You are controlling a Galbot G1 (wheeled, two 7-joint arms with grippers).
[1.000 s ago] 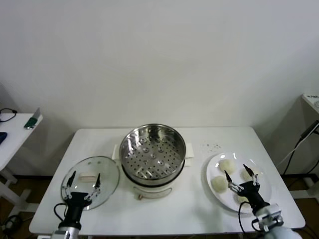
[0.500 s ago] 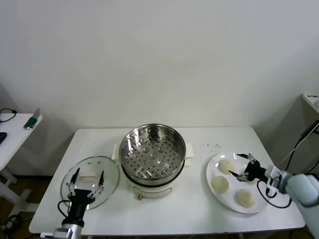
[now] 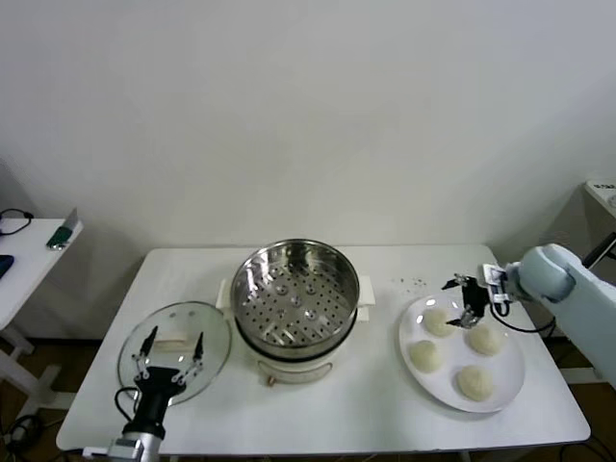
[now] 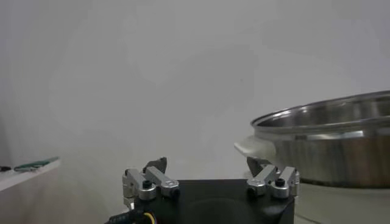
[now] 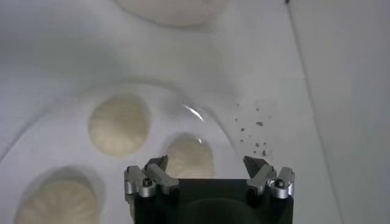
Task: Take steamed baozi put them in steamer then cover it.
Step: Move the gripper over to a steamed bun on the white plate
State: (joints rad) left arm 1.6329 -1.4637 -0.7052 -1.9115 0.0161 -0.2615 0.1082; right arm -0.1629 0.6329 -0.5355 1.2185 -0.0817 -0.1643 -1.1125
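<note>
All four buns (image 3: 439, 321) sit on the plate (image 3: 509, 383), right of the empty steamer (image 3: 295, 296). My right gripper (image 3: 459, 300), jaws wide, has swung from the plate's near edge to over the far bun, so I judge a pick imminent. Left gripper (image 3: 170, 350) hangs open by the lid (image 3: 174, 337).

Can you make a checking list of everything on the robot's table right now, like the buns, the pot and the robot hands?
Surface: white table, dark specks near the plate.
Buns: four baozi on a white plate, none in the steamer.
Steamer: steel basket in the table's middle, uncovered.
Lid: glass lid flat on the table, left of the steamer.
Clutter: nothing seen.
Grippers: right gripper open, above the plate's far baozi; left gripper open, at the lid's near edge.
Cables: black cables on both arms.
Surroundings: white wall, side table at left.
</note>
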